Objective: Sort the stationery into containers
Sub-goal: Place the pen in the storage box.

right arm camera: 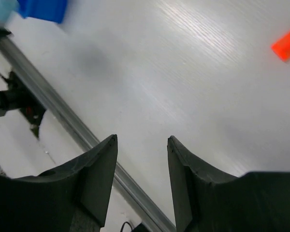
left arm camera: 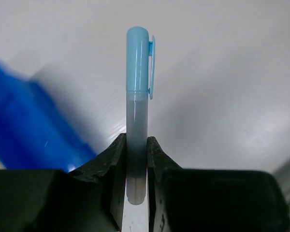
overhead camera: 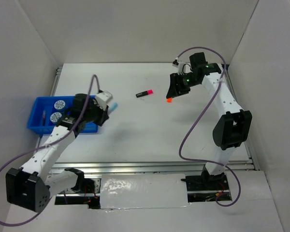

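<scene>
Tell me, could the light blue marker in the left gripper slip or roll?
Probably stiff: the light blue marker stands straight though the left gripper clamps only its tail end. Its smooth, glossy barrel could slip or pivot if bumped. The cap's clip should likely stop rolling once laid down.

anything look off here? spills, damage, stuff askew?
Nothing spilled or damaged. Two markers just lie unsorted on the table: the pink marker mid-table and the orange marker by the open right gripper. The left gripper holds the light blue marker straight, next to the blue tray.
</scene>
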Robot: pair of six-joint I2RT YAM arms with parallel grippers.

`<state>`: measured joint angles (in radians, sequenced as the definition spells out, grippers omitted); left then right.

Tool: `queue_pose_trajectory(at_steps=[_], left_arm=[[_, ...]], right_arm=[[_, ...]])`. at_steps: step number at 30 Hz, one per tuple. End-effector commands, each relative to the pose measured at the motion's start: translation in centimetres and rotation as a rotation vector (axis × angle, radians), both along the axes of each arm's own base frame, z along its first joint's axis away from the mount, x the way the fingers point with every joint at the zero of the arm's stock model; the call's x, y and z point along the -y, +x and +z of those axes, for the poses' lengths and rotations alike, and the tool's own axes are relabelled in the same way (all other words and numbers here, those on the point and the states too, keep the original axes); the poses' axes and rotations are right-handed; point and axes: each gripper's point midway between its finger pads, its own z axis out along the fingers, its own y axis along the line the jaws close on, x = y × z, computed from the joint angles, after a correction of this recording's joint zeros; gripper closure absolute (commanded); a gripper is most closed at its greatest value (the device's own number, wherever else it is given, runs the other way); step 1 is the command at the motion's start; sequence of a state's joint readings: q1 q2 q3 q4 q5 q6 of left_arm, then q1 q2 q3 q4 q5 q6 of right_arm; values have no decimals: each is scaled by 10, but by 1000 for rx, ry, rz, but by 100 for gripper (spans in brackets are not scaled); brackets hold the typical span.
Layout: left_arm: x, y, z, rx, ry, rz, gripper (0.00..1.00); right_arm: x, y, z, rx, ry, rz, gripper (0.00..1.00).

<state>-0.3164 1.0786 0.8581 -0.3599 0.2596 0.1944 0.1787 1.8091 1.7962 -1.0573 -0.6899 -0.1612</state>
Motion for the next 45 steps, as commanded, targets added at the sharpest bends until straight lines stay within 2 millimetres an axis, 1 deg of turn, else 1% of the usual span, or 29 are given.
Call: queue_pose_trajectory(at_steps=[1,3,4,5,6,7,8,9,12,13,14,15,20,25,26,29,31,32,34,35,36,38,39,40,41,42,43,44,45], left_arm=[[-74,30,-9,-143,-156,459,100],[-112,46,-20,-199,-170,586,100],[-144,49,-23,-218,-192,668,100],[-159,57,-27,-240,-198,701,100],[-183,59,-27,-240,-196,747,100],[-191,65,-22,-231,-195,756,100],[-199,68,-32,-261,-186,770,100],[-211,69,-34,-263,-167,784,100],[-229,76,-40,-274,-140,792,100],[-232,80,-38,-264,-140,784,98],[-233,82,-44,-274,-130,780,96],[-234,83,-46,-273,-123,778,92],[-238,88,-61,-296,-98,781,78],[-235,86,-71,-326,-93,781,57],[-233,86,-72,-328,-89,774,51],[-229,85,-69,-319,-84,751,42],[-224,85,-62,-303,-91,722,34],[-222,85,-59,-295,-87,703,23],[-217,86,-47,-276,-102,661,22],[-214,92,-33,-244,-117,622,25],[-203,95,-16,-212,-159,564,27],[-184,113,20,-107,-183,488,30],[-169,119,34,-66,-183,421,30],[-138,126,44,-38,-172,323,31],[-123,134,63,15,-154,264,31],[-101,139,63,20,-152,179,31],[-68,142,65,50,-112,63,31],[-61,156,64,63,-93,57,31],[-25,159,59,68,-68,-1,31]], right_arm=[[3,11,12,121,-43,-103,47],[5,8,2,98,-65,-100,47],[5,8,-3,82,-73,-103,48],[7,7,-9,61,-76,-111,48],[8,7,-11,54,-77,-119,48],[9,8,-14,49,-79,-129,48],[9,10,-18,46,-74,-144,48],[9,11,-21,44,-78,-150,49],[7,13,-27,21,-71,-157,50],[6,12,-28,9,-68,-159,50],[6,12,-30,2,-64,-159,50],[5,12,-31,0,-62,-159,51],[8,14,-35,4,-88,-169,51],[11,20,-36,25,-109,-194,51],[12,22,-37,29,-120,-204,51],[11,25,-38,29,-126,-203,51],[10,24,-39,25,-127,-201,51],[10,24,-39,26,-126,-199,51],[10,23,-41,24,-128,-200,52],[10,22,-41,24,-130,-199,52],[11,22,-41,28,-131,-201,52],[13,21,-41,31,-134,-205,52],[14,20,-42,30,-138,-209,52],[15,20,-42,27,-141,-213,52],[18,18,-44,20,-147,-215,52],[20,18,-46,13,-146,-217,52],[21,17,-45,9,-144,-218,53],[24,15,-47,-2,-144,-222,53],[25,14,-46,0,-143,-225,53]])
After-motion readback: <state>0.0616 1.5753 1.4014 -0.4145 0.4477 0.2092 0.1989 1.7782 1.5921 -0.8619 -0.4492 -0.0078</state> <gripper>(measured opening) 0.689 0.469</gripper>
